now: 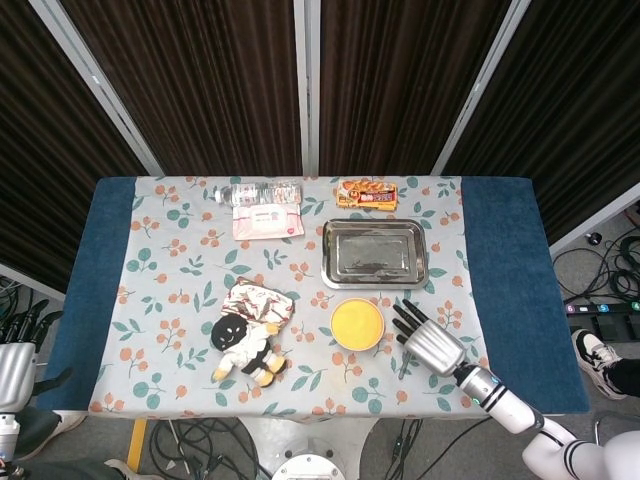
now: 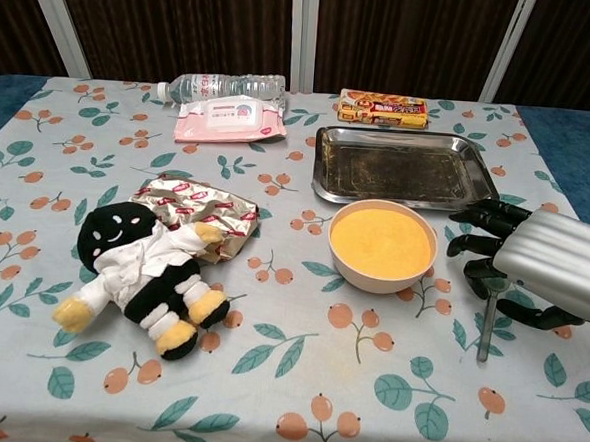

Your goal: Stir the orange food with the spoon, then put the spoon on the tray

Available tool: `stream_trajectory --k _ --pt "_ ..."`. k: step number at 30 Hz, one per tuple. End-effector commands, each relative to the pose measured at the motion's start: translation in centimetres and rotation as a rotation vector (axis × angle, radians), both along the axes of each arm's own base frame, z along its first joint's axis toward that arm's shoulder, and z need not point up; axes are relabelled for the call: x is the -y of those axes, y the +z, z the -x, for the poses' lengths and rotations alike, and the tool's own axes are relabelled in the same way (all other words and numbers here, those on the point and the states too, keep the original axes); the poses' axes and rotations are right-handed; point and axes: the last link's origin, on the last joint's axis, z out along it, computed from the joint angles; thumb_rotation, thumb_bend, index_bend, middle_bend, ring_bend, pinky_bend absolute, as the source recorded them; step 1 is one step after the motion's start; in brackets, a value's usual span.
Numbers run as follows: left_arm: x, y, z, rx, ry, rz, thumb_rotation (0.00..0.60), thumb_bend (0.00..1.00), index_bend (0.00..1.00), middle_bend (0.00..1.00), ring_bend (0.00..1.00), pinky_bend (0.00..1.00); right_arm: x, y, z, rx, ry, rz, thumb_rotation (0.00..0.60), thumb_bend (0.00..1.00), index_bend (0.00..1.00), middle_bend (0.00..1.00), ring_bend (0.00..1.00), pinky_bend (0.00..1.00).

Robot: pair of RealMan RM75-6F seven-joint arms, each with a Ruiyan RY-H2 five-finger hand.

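A beige bowl of orange food [image 2: 382, 243] [image 1: 357, 323] stands near the table's front, just before the empty metal tray [image 2: 323, 165] [image 1: 326, 255]. My right hand [image 2: 533, 261] [image 1: 430, 342] is to the right of the bowl, its dark fingers curled around the upper end of the metal spoon [image 2: 484, 333]. The spoon's handle points down toward the front edge, its tip at the tablecloth. The spoon's bowl end shows between the fingers and thumb. My left hand [image 1: 14, 362] hangs off the table's front left corner, holding nothing, fingers apart.
A black and white plush toy [image 2: 142, 272] lies on a foil packet [image 2: 200, 210] at the front left. At the back sit a pink wipes pack [image 2: 229, 119], a water bottle [image 2: 223, 84] and an orange snack box [image 2: 382, 108].
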Motion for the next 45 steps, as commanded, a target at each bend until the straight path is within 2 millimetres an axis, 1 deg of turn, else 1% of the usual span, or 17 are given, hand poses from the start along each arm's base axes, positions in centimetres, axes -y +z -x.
stream_trajectory --k 1,3,7,9,11,13,15,18,20,23,28,35,40,45 --pt "0.0 0.0 0.0 0.000 -0.001 0.001 0.600 0.00 0.25 0.17 0.15 0.14 0.1 0.5 -0.1 0.012 0.000 0.012 0.600 0.38 0.54 0.23 0.00 0.01" --pt "0.0 0.1 0.0 -0.001 -0.003 -0.001 0.600 0.00 0.25 0.17 0.15 0.14 0.1 1.2 -0.2 0.023 0.009 0.024 0.600 0.38 0.55 0.23 0.00 0.01" --pt "0.0 0.1 -0.1 0.000 -0.005 -0.005 0.600 0.00 0.25 0.17 0.15 0.14 0.1 3.0 -1.1 0.062 0.043 0.054 0.600 0.39 0.56 0.24 0.00 0.01" --pt "-0.1 0.1 -0.1 0.000 -0.008 -0.004 0.600 0.00 0.25 0.17 0.15 0.14 0.1 3.6 -2.0 0.092 0.058 0.061 0.600 0.39 0.57 0.24 0.00 0.01" --pt "-0.2 0.1 -0.1 0.001 -0.012 -0.005 0.600 0.00 0.25 0.17 0.15 0.14 0.3 3.8 -3.3 0.125 0.066 0.052 0.600 0.39 0.57 0.24 0.00 0.01" --pt "-0.3 0.1 -0.2 0.003 -0.016 -0.005 0.600 0.00 0.25 0.17 0.15 0.14 0.8 3.6 -4.6 0.142 0.075 0.037 0.600 0.39 0.57 0.24 0.00 0.01" --pt "-0.3 0.1 -0.2 0.003 -0.020 -0.006 0.600 0.00 0.25 0.17 0.15 0.14 1.5 3.1 -6.3 0.160 0.097 0.018 0.600 0.39 0.57 0.24 0.00 0.01" --pt "-0.3 0.2 -0.1 0.005 -0.017 -0.005 0.600 0.00 0.25 0.17 0.15 0.14 2.7 2.1 -8.6 0.167 0.116 -0.014 0.600 0.39 0.57 0.24 0.00 0.01" --pt "-0.2 0.2 0.0 0.006 -0.012 -0.005 0.600 0.00 0.25 0.17 0.15 0.14 3.8 1.4 -9.7 0.150 0.120 -0.020 0.600 0.39 0.57 0.24 0.00 0.01" --pt "0.0 0.3 0.2 0.008 -0.004 -0.007 0.600 0.00 0.25 0.17 0.15 0.14 4.8 0.6 -10.8 0.129 0.107 -0.014 0.600 0.39 0.57 0.23 0.00 0.01" --pt "0.3 0.3 0.6 0.011 0.010 -0.009 0.600 0.00 0.25 0.17 0.15 0.14 5.1 0.1 -11.5 0.122 0.074 0.022 0.600 0.39 0.56 0.23 0.00 0.01" --pt "0.2 0.2 0.7 0.017 0.006 -0.007 0.600 0.00 0.25 0.17 0.15 0.14 4.3 -1.2 -12.2 0.148 0.021 -0.029 0.600 0.39 0.56 0.23 0.00 0.01" --pt "0.2 0.2 0.8 0.018 0.007 -0.004 0.600 0.00 0.25 0.17 0.15 0.14 4.4 -2.0 -12.8 0.151 0.018 -0.048 0.600 0.39 0.53 0.23 0.00 0.01" --pt "0.3 0.2 0.9 0.018 0.011 -0.007 0.600 0.00 0.25 0.17 0.15 0.14 4.4 -2.2 -12.7 0.115 0.047 -0.071 0.600 0.39 0.51 0.22 0.00 0.00"
